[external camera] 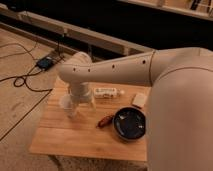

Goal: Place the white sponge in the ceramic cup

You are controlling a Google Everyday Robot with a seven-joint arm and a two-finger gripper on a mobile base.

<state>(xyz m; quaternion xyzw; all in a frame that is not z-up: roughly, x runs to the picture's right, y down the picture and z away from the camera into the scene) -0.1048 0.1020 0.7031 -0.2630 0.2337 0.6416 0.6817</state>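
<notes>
The white sponge (139, 99) lies on the wooden table (75, 135) at the back right, next to my arm and just behind the dark bowl (129, 124). The ceramic cup (67, 104) stands upright on the left part of the table. My gripper (81, 102) hangs down from the wrist right beside the cup, on its right side and partly overlapping it. It is far to the left of the sponge.
A white oblong bottle with markings (106, 92) lies right of the gripper. A small red-brown item (105, 121) lies left of the bowl. My large arm covers the right side. A blue device and cables (45, 63) lie on the floor at left.
</notes>
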